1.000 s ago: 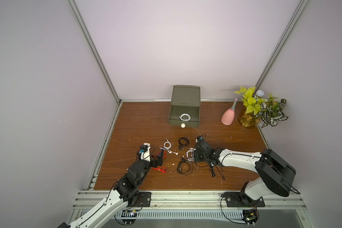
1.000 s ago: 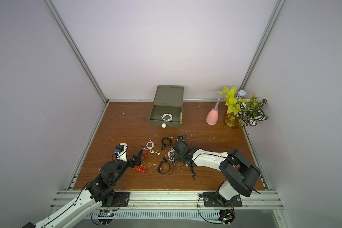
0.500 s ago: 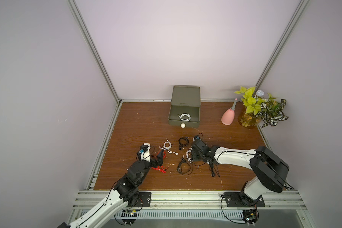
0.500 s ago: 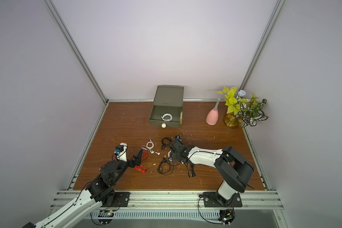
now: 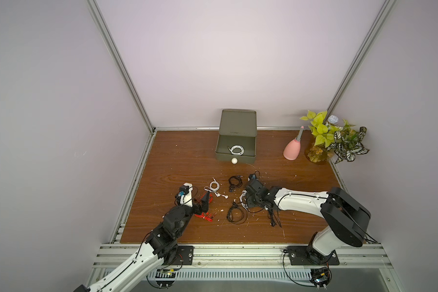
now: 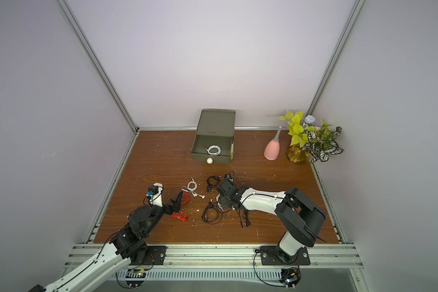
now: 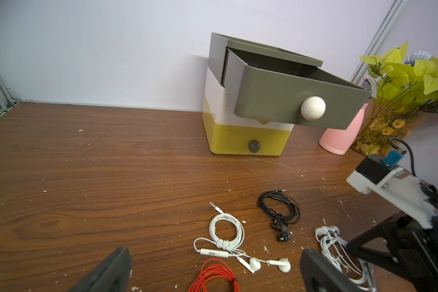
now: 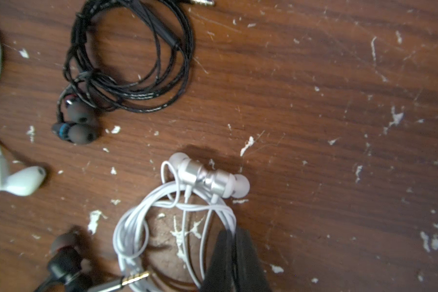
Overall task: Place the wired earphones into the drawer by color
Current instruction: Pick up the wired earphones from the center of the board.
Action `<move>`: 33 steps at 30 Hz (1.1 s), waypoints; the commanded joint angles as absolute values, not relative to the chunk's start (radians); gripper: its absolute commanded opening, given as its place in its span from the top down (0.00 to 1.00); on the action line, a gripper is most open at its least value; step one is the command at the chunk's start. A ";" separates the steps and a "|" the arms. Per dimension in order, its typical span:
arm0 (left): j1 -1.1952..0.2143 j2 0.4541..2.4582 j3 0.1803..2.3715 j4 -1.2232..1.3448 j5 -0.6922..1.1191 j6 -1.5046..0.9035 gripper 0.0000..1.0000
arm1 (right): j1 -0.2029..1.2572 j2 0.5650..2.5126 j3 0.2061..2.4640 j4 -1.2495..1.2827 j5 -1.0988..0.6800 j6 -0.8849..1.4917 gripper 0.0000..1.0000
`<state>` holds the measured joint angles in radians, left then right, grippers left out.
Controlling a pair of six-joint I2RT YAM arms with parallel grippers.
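Note:
The drawer (image 5: 237, 126) stands at the back wall, its olive top drawer pulled out with white wired earphones (image 5: 237, 150) inside. On the table lie more wired earphones: a white coil (image 7: 226, 235), black ones (image 8: 129, 63), another black coil (image 5: 235, 215) and two red ones (image 5: 205, 217) (image 7: 214, 274). My right gripper (image 8: 234, 236) is shut on the cable of a white coil with silver buds (image 8: 177, 215), low on the table. My left gripper (image 7: 214, 273) hangs open above the red coil, one finger (image 7: 111, 270) on each side.
A pink bottle (image 5: 292, 150) and a potted plant (image 5: 331, 139) stand at the back right. A loose black cable bundle (image 5: 273, 217) lies beside the right arm. White flecks dot the wooden table (image 5: 175, 161). Walls close in left, right and back.
My right gripper has slid left onto the white coil with silver buds and closed on its cable. The left arm has not moved.

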<state>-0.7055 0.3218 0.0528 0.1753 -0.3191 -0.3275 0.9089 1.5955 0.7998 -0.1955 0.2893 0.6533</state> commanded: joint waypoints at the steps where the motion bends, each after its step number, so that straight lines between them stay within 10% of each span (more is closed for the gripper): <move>1: -0.712 0.309 0.041 0.173 -0.325 -0.326 0.00 | 0.915 1.543 0.789 -0.216 0.308 0.652 1.00; 33: -0.712 0.302 0.039 0.173 -0.321 -0.325 0.00 | 0.914 1.030 0.789 -0.202 0.397 0.430 1.00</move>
